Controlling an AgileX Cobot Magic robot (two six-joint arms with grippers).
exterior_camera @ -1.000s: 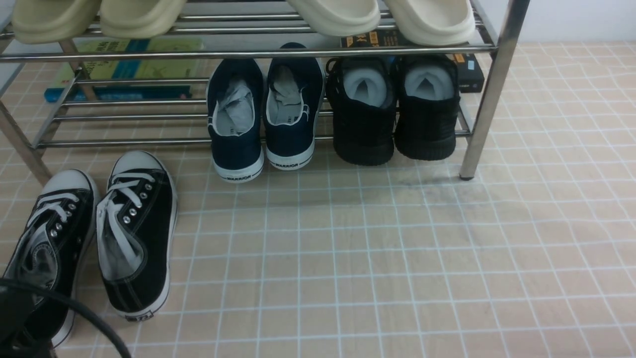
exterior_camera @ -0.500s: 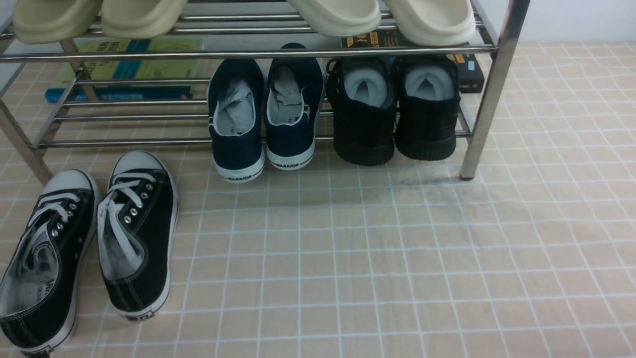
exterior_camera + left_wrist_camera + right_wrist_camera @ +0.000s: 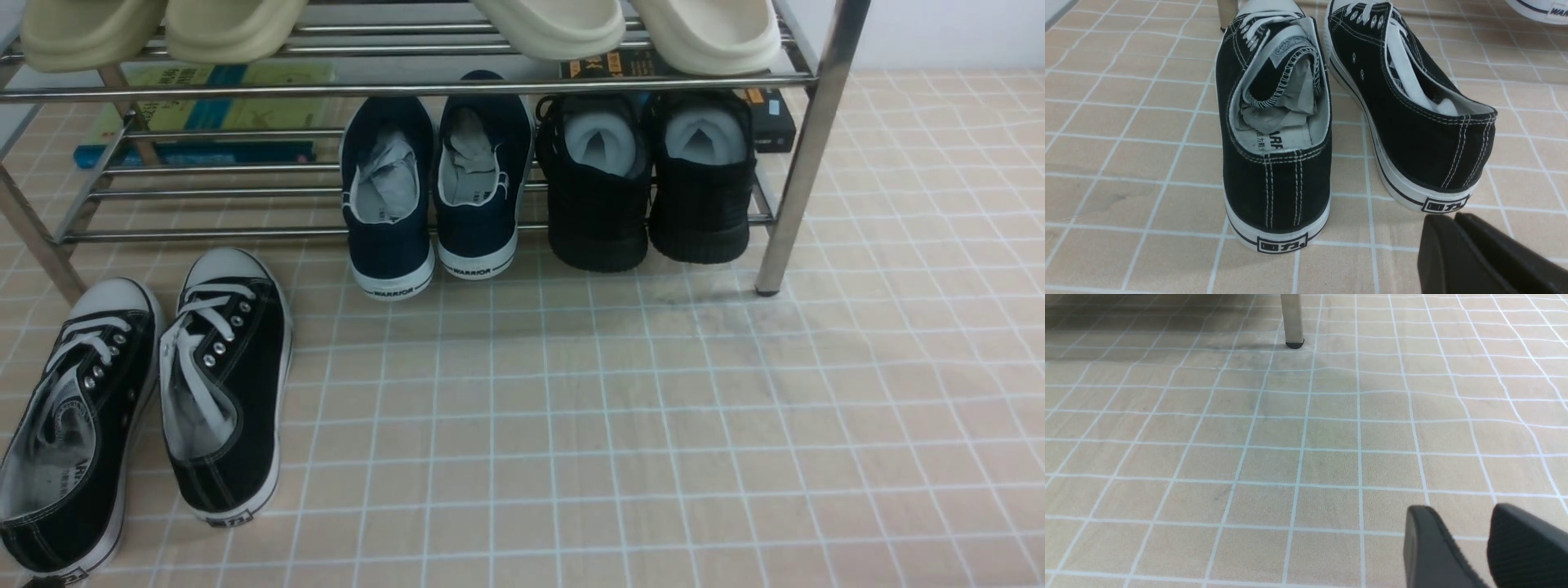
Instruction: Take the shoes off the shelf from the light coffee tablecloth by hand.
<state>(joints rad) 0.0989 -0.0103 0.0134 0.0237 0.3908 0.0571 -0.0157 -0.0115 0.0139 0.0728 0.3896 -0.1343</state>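
Note:
The shoes, black canvas sneakers with white laces, stand side by side on the light coffee tablecloth (image 3: pixel 612 425) at the front left, in front of the chrome shelf (image 3: pixel 408 86). One shoe (image 3: pixel 69 425) is nearest the left edge, the other (image 3: pixel 224 384) is beside it. The left wrist view shows their heels, one (image 3: pixel 1278 188) and the other (image 3: pixel 1425 134). My left gripper (image 3: pixel 1453 218) is shut and empty, just behind the heels and apart from them. My right gripper (image 3: pixel 1461 518) is open and empty over bare cloth. Neither gripper shows in the front view.
Navy WARRIOR slip-ons (image 3: pixel 433 196) and all-black knit shoes (image 3: pixel 645 188) sit on the lower tier. Cream slippers (image 3: pixel 629 28) lie on the upper tier. Books (image 3: pixel 204 114) and a black box (image 3: pixel 771 118) lie behind. The rack's right post (image 3: pixel 804 155) also shows in the right wrist view (image 3: pixel 1292 322).
One second ago my left arm and its cable covered the heel of the leftmost sneaker in the front view. It has drawn back out of that view. The shoes have not moved.

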